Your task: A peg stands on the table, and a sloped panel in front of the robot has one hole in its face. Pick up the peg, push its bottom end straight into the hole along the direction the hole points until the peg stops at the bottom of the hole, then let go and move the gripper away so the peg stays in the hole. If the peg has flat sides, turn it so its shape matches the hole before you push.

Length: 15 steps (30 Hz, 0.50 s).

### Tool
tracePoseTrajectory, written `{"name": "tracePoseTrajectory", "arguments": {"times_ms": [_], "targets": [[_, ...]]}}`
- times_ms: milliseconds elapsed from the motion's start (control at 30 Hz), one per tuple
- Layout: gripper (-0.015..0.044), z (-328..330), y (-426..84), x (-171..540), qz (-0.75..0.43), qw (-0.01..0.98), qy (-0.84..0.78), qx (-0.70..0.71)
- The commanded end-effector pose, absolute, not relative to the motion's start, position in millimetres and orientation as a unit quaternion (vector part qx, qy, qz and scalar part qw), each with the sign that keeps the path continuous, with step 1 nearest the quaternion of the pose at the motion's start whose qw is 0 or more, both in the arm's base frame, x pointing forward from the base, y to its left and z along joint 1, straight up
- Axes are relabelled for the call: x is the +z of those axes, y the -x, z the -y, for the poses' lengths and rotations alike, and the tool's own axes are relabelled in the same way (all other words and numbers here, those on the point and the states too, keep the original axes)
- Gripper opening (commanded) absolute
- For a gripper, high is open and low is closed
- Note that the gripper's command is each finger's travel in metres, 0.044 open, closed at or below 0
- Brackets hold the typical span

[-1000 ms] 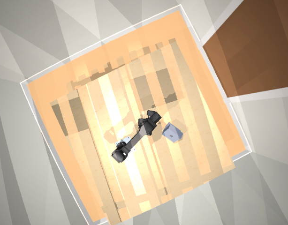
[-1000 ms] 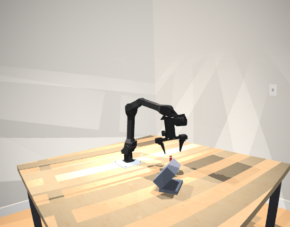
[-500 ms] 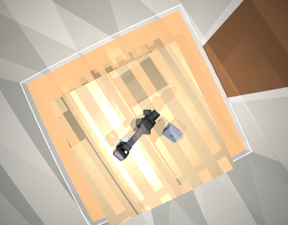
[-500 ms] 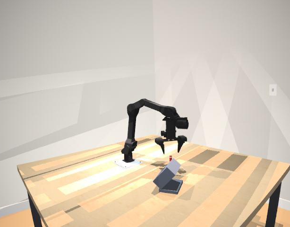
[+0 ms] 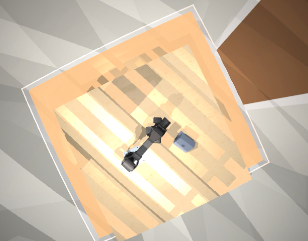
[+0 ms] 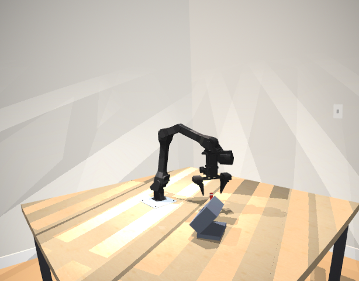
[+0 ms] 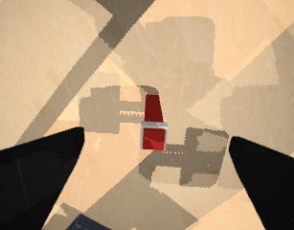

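Note:
The red peg (image 6: 211, 196) (image 7: 153, 109) stands upright on the table, with a pale band near its square, flat-sided top. The arm hides it in the top view. My gripper (image 6: 211, 193) (image 7: 157, 139) is open and empty, pointing down above the peg. In the wrist view the peg shows midway between the two widely spaced fingers, its sides nearly square to them. The blue-grey sloped panel (image 5: 188, 142) (image 6: 203, 218) has a small squarish hole (image 5: 182, 145) in its face. Its face is turned away in the exterior view.
The sloped panel stands close to the peg, and its dark edge (image 7: 86, 224) shows at the bottom of the wrist view. The arm's white base plate (image 5: 134, 149) (image 6: 155, 203) is on the other side of the peg. Striped shadows cross the wooden table (image 5: 154, 192) (image 6: 113, 211).

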State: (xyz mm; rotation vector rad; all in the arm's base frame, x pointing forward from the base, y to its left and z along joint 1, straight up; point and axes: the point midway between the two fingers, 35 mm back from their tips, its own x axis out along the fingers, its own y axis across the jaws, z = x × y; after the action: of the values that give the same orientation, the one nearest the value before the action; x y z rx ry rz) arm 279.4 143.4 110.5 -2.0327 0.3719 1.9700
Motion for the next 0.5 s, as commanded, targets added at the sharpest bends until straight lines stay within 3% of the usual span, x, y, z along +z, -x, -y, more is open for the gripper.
{"name": "tracePoseTrajectory", "arguments": {"times_ms": [0,467], "targets": [[0.044,-143,-278,102,-0.128,0.141,0.702,0.686],[0.044,-143,-277,80,-0.128,0.141,0.702,0.686]]}}
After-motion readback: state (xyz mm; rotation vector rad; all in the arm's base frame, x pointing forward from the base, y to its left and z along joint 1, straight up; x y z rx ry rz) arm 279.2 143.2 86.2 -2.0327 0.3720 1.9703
